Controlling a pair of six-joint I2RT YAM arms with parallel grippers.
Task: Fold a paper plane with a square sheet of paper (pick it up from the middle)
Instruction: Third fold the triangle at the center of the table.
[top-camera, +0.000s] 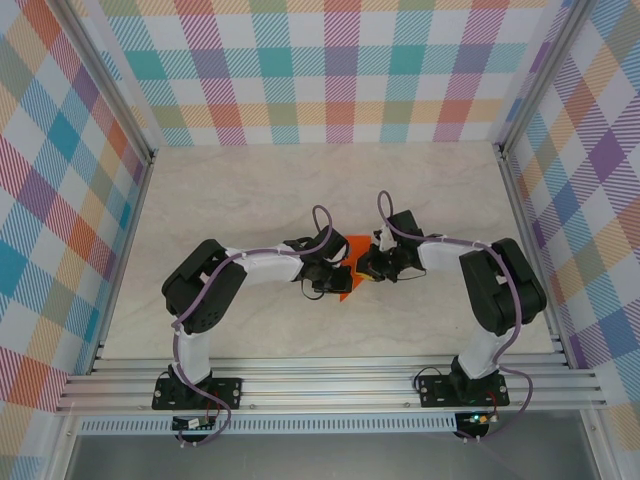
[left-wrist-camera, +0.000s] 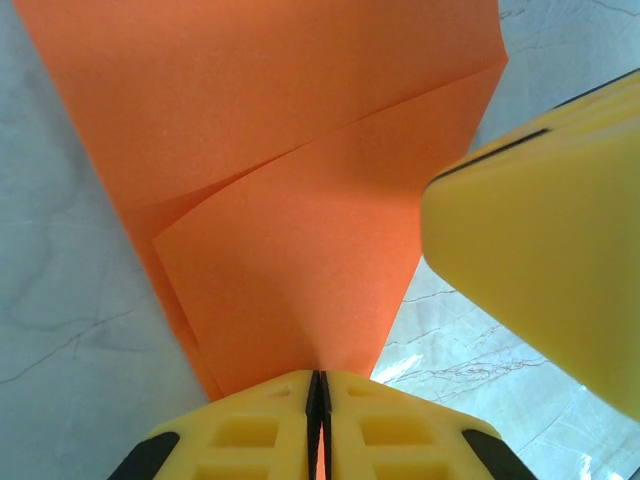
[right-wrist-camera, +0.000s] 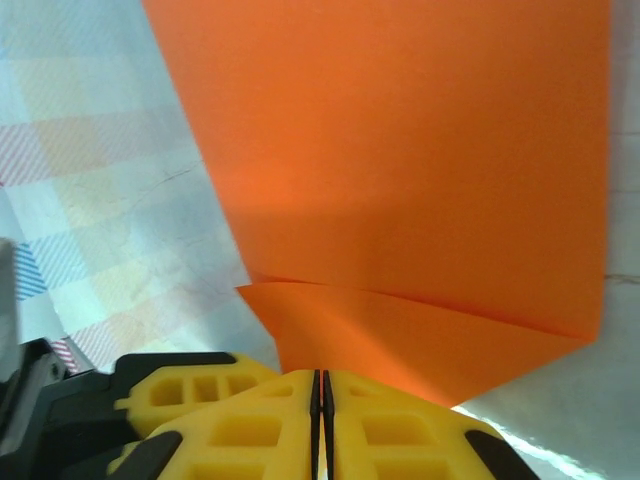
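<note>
Sitting part-folded over the middle of the worktop (top-camera: 300, 190), the orange sheet (left-wrist-camera: 300, 200) is pinched by the left tool (left-wrist-camera: 317, 378) alone, clamped tight, while the right tool moves over it shut, so any uneven pull could tear it.

Left wrist view: near edge of the sheet of paper (left-wrist-camera: 300, 200) disappears btw the pressed-together pads of the left pincer (left-wrist-camera: 317, 378); how deep it goes in, can't tell. Far part of the sheet is cut off by the top edge. Right of the pincer there's a yellow shape (left-wrist-camera: 540, 250), v. blurred and cut by the right edge; which part it is, can't tell.

Right wrist view: the sheet's near edge passes beneath the shut fingers of the right pincer (right-wrist-camera: 320, 378) and its far part is cut at the top. Grey blur (right-wrist-camera: 8, 290) left of the pincer is cut by the frame and unreadable.

Top view: sheet is mostly hidden under both wrists, w/ only small orange bits showing. Folds and fingertips are too small to tell.
</note>
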